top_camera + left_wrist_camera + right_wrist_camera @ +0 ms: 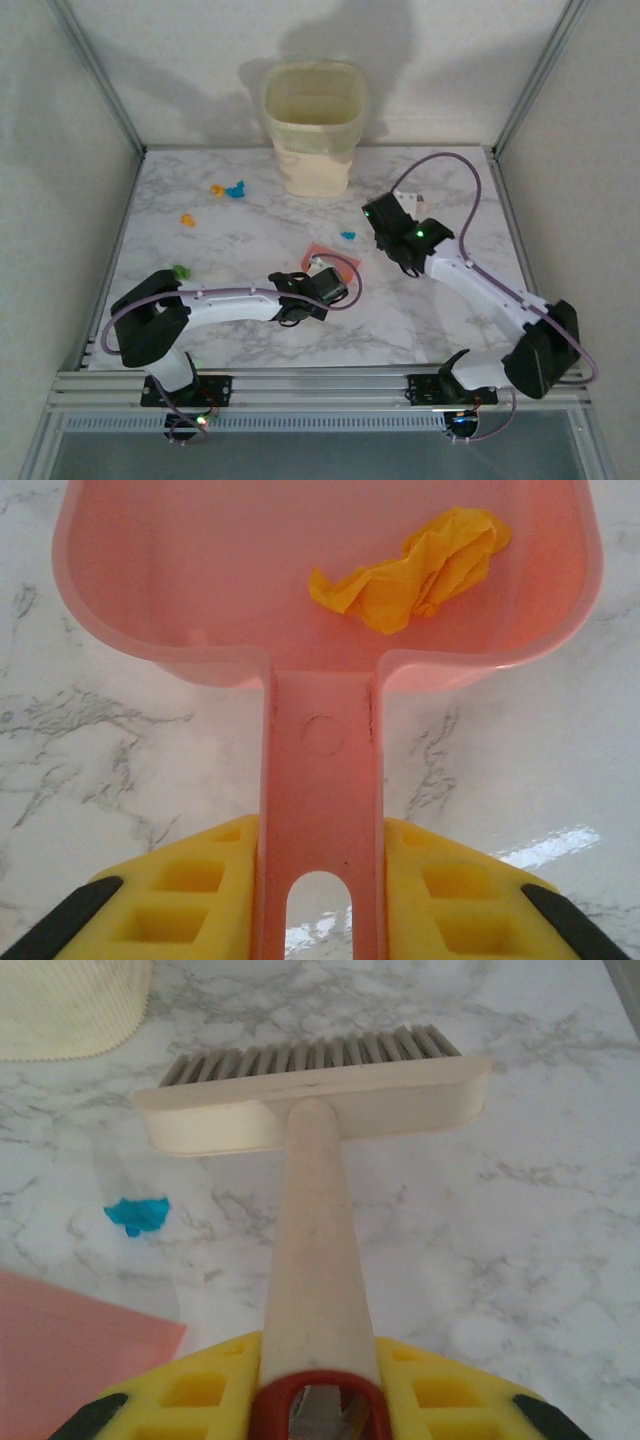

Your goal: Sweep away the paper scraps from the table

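Note:
My left gripper (318, 284) (320, 885) is shut on the handle of a pink dustpan (327, 253) (320, 590) lying flat on the marble table (250, 240). One crumpled orange scrap (415, 568) lies inside the pan. My right gripper (388, 222) (318, 1385) is shut on the handle of a cream brush (315, 1100), bristles pointing away over the table. A blue scrap (348, 236) (137, 1214) lies between the brush and the pan's corner (70, 1345). Orange scraps (217, 189) (187, 219), a blue scrap (236, 189) and a green scrap (181, 270) lie at the left.
A cream waste bin (314, 128) (60, 1005) stands at the back middle of the table. An aluminium frame (300, 382) edges the near side, with upright posts at the back corners. Bare marble lies to the right of the brush.

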### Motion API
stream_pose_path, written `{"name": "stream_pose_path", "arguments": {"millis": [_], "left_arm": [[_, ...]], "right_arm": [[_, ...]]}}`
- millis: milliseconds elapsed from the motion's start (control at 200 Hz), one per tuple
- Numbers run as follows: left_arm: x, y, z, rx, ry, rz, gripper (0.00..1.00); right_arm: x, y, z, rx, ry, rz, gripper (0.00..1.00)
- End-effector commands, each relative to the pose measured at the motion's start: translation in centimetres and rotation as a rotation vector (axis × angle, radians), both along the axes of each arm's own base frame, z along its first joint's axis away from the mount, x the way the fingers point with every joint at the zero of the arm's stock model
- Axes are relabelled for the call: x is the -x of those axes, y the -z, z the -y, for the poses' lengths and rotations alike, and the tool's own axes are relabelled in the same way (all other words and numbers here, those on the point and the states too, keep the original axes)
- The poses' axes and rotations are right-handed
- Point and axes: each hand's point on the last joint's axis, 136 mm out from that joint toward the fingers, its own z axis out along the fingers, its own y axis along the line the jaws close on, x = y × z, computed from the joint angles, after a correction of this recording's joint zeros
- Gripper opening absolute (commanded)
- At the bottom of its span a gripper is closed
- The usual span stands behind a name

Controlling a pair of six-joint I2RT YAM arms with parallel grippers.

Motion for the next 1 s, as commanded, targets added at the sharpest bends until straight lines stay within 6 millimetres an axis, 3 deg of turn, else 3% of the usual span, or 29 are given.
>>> {"name": "stream_pose_path", "arguments": {"millis": [0,150,385,666,796,996], "left_arm": [[-0.3,0.1,-2.0,-0.031,-0.038,0.004,0.0],[-0.8,0.2,-2.3,-0.021,-0.047,0.0,0.0],[-1.3,0.7,-1.7,-0.021,-0.036,-0.013,0.0],[-1.7,0.8,-1.1,-0.024,-0.034,-0.015,0.0],[-1.9,0.6,-1.1,-0.028,-0.038,-0.006,0.0],[-2.2,0.7,-1.9,-0.036,-0.062,0.002,0.0]], "right_arm": [[-2.0,-0.3,-1.5,-0.018,-0.027,0.023,0.0],[-2.0,2.5,-2.0,0.02,-0.05,-0.052,0.0],[0.1,6.1,-1.8,0.047,-0.083,-0.178,0.0],[3.7,5.8,-2.1,0.004,-0.14,-0.183,0.0],[5.6,6.6,-4.2,-0.031,-0.225,-0.22,0.0],[7.7,6.8,-4.2,0.033,-0.251,-0.233,0.0]]}}
